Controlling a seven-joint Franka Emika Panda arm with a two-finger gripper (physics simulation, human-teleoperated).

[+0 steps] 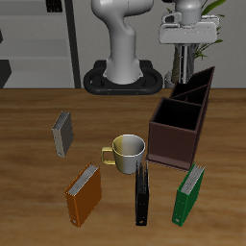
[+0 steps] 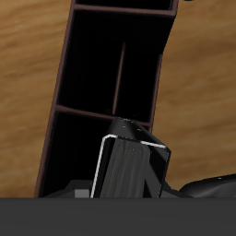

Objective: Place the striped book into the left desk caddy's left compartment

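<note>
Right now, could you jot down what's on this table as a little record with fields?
held: striped book, gripped by the fingers, hanging above the caddy
caddy: dark brown box, open top, dividers inside
mug: pale, beside the caddy
books on table: grey book, orange book, black book, green book, each standing apart
progress: striped book not yet in any compartment

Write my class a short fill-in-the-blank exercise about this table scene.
The tool holds the striped book above the dark brown ____. Between the grey book and that container stands a ____. The book between the orange book and the green book is ____.
Missing words: caddy; mug; black.
</note>
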